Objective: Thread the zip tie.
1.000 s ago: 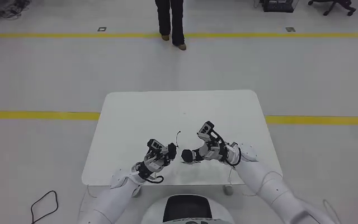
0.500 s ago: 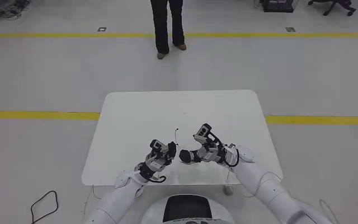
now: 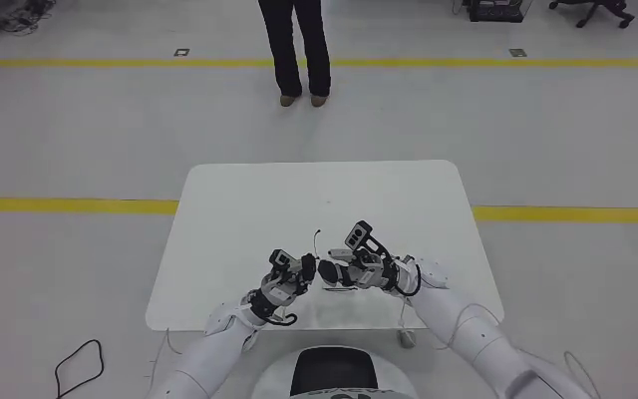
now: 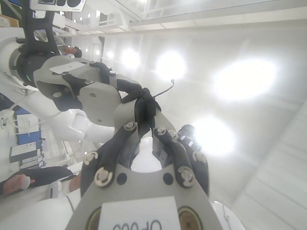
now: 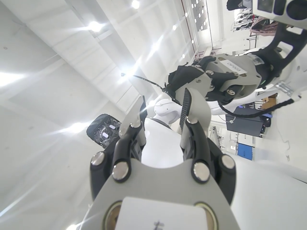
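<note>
A thin black zip tie (image 3: 316, 241) sticks up between my two grippers, above the near middle of the white table (image 3: 249, 199). My left gripper (image 3: 307, 267) is shut on the zip tie's lower part. In the left wrist view the left gripper (image 4: 145, 118) pinches the tie, and the free tail (image 4: 165, 91) curves away beyond the tips. My right gripper (image 3: 327, 271) sits close against the left one and is open. In the right wrist view the right gripper (image 5: 160, 108) has its jaws spread, and the zip tie (image 5: 148, 81) runs just past one finger (image 5: 185, 104).
Both grippers hover above the table's near edge (image 3: 299, 327). The far and side parts of the tabletop (image 3: 399, 190) are bare. A black cable (image 3: 78, 364) lies on the floor at the near left.
My right gripper has moved left, closing the gap to the left gripper and the zip tie. The left gripper has shifted slightly toward it, still holding the tie.
</note>
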You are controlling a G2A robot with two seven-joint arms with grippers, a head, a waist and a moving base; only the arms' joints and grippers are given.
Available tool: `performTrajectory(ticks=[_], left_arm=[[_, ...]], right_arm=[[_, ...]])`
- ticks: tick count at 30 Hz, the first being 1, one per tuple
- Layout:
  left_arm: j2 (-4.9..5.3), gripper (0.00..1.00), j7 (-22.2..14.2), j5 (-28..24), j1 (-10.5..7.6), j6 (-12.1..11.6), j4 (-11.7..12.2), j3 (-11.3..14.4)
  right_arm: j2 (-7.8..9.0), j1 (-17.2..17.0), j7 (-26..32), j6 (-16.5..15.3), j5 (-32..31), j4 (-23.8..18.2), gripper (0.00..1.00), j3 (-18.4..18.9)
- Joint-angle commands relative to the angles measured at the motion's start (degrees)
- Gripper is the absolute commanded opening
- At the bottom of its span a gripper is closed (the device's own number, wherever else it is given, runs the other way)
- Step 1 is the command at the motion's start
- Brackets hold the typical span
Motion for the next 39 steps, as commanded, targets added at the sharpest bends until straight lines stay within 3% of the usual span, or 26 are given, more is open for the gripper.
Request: performTrajectory(ticks=[1,7,14,28,39], left_arm=[[-0.04,0.00,0.00,0.14,-0.06,0.05,-0.01,0.06],[-0.14,0.00,-0.01,0.45,-0.16,0.18,0.14,0.22],[-0.21,0.00,-0.11,0.66,-0.17,0.16,0.27,0.18],[-0.25,0.00,-0.54,1.29,-0.08,0.27,0.35,0.00],[-0.33,0.00,-0.48,1.49,-0.05,0.25,0.46,-0.07]], right_arm=[[-0.07,0.09,0.00,-0.11,-0.02,0.21,0.27,-0.07],[-0.27,0.34,0.00,-0.39,-0.23,0.85,0.24,-0.26],[-0.45,0.50,0.00,-0.50,-0.47,1.26,0.14,-0.37],[-0.92,0.76,0.00,-0.93,-0.56,2.54,0.14,-0.31],[-1.14,0.67,0.00,-0.96,-0.84,2.64,0.03,-0.01]])
